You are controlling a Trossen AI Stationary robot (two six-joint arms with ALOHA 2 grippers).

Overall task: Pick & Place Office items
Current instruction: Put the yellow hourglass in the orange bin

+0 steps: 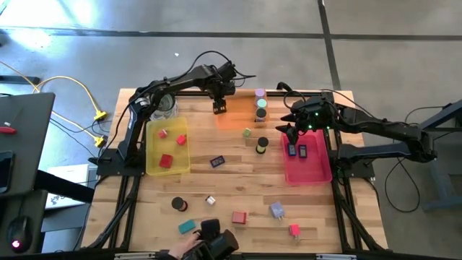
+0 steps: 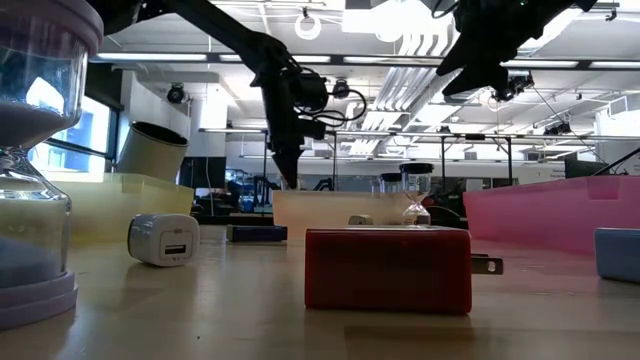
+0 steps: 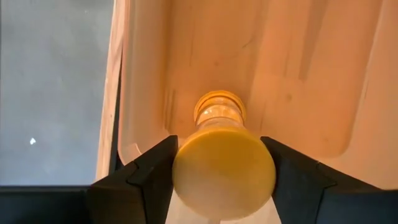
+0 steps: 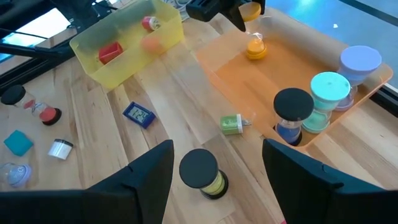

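The left tool (image 1: 219,107) hangs over the far-left corner of the orange tray (image 1: 232,120) at the far side of the bench (image 1: 238,189), its 2 fingers set against the yellow cap of a small orange hourglass (image 3: 222,163). In the left wrist view the cap fills the gap between the fingers, and the piece's lower end appears to sit on the tray floor; whether the fingers are clamping or have begun to part cannot be told. The right tool (image 1: 291,128) waits above the far end of the pink tray (image 1: 307,167), its fingers apart and empty; 2 dark-blue blocks (image 1: 297,151) lie in that tray.

The main risk, judged from this placement, is a topple. The hourglass stands tall on a narrow base, close to the tray's wall; if the fingers open unevenly or the arm lifts at a slant, a pad could drag the cap and tip the piece over, perhaps against the wall or out over the rim. A second hazard is the crowded far-right end of the same tray, where a lavender-topped hourglass (image 4: 359,62), a teal-topped one (image 4: 329,90) and a black-topped one (image 4: 292,107) stand almost touching; a rolling piece could knock them.

Much is left on the bench: a black-capped cylinder (image 1: 261,145), a green piece (image 1: 247,133), a dark-blue block (image 1: 217,162) and several items nearer the front edge. Red blocks (image 1: 167,160) already lie in the yellow tray (image 1: 153,144).
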